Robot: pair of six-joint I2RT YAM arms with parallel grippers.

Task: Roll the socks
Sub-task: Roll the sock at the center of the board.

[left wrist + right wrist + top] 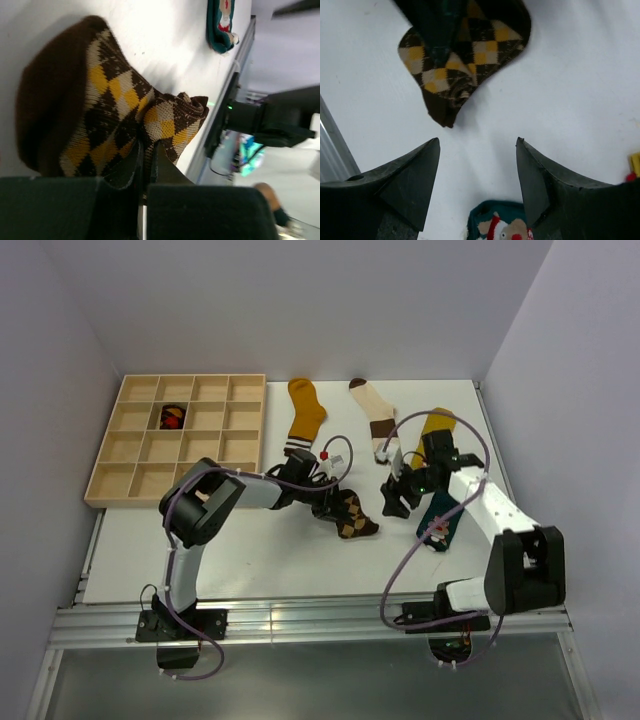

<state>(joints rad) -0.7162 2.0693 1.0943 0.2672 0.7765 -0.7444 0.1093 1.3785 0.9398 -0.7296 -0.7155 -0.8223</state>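
The brown/orange argyle sock (352,516) lies bunched on the white table. My left gripper (327,502) is shut on its edge; in the left wrist view the fingers (131,167) pinch the fabric (107,107) between them. My right gripper (397,502) is open and empty just right of that sock, above the table between the argyle sock (470,60) and the teal sock (502,225). The teal sock (441,519) lies under the right arm and also shows in the left wrist view (221,25). The mustard sock (305,412), the cream sock with brown bands (374,420) and the partly hidden yellow sock (433,430) lie flat at the back.
A wooden compartment tray (136,480) stands at the back left with one rolled sock (173,417) in a cell. Grey walls close in the table on three sides. A metal rail (300,618) runs along the near edge.
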